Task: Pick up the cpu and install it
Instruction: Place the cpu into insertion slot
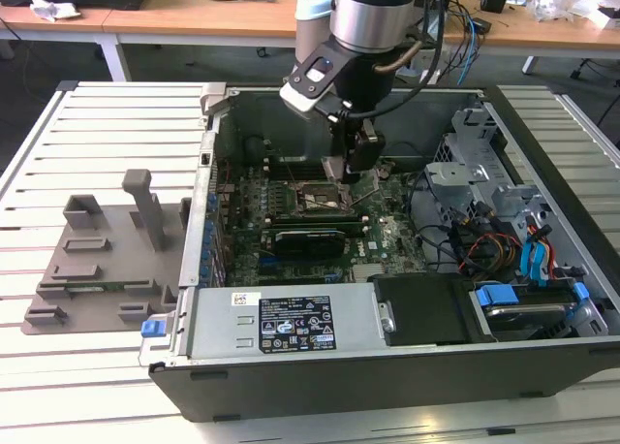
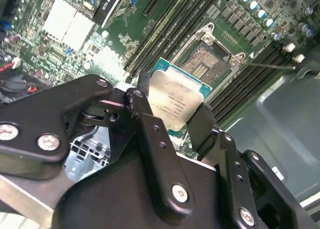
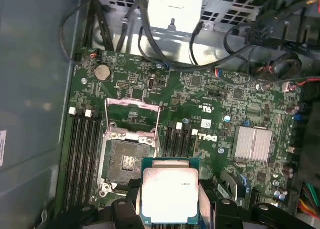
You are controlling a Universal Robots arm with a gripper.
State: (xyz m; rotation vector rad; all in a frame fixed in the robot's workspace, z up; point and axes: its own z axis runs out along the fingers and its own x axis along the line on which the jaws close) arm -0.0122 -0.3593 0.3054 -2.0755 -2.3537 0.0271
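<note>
On the exterior view's left, you have the grey plastic tray (image 1: 97,260) lying flat near that edge of the slatted worktop (image 1: 97,114), well apart from the arm. Next comes the open computer case (image 1: 387,376), lying on its side across the worktop's middle and reaching toward the edge on the exterior view's right. The green motherboard (image 1: 291,245) faces up inside it. Your pincer (image 1: 356,161) hangs inside the case over the board. In both wrist views its two black fingers (image 2: 150,134) are clamped on opposite edges of the cpu (image 3: 170,194), whose silver top faces the cameras with a green rim showing around it. The cpu is held above the board, just beside the cpu socket (image 3: 127,161) and not seated in it. The socket lies empty, with its metal load frame (image 3: 132,114) swung up. A finned heatsink (image 3: 255,143) sits on the board apart from the socket. Toward the exterior view's right, the metal drive cage (image 1: 465,173) takes up that end of the case.
</note>
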